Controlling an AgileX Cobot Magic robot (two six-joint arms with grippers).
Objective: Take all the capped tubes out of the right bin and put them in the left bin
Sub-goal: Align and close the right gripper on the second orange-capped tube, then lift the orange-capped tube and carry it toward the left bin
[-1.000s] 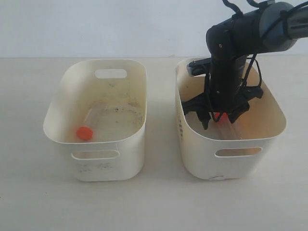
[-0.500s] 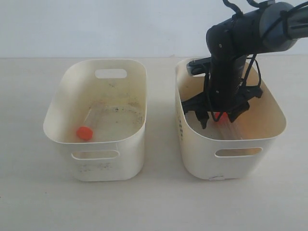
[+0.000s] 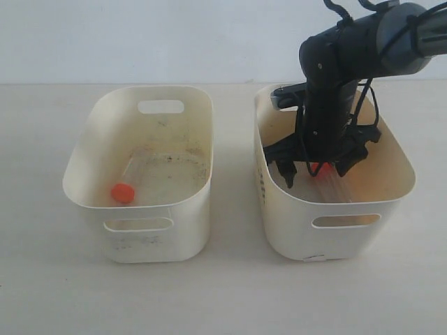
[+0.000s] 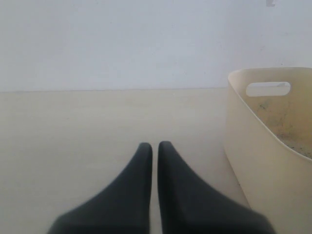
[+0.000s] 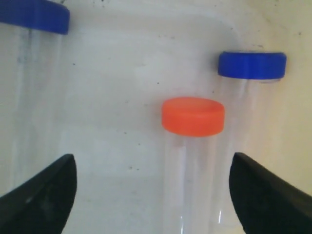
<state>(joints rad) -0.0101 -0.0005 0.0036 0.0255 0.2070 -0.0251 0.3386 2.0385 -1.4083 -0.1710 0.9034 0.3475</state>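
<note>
My right gripper [image 3: 318, 172] hangs open inside the right bin [image 3: 335, 230], its fingers astride an orange-capped tube [image 5: 193, 116] without touching it. In the right wrist view the right gripper [image 5: 152, 161] has the orange tube nearer one finger, and that tube lies on the bin floor. A blue-capped tube [image 5: 251, 65] lies just beside the orange one, and another blue-capped tube [image 5: 34, 15] lies farther off. The left bin [image 3: 91, 139] holds one orange-capped tube [image 3: 123, 192]. My left gripper [image 4: 155, 145] is shut and empty above the bare table, beside the left bin [image 4: 253, 146].
The two bins stand side by side on a pale tabletop with a narrow gap between them. My right arm [image 3: 349, 49] comes down from the upper right over the right bin's back rim. A white wall rises behind.
The right gripper's jaws have spread wider around the orange-capped tube in the right bin. The arm has barely moved, and the tube in the left bin lies still.
</note>
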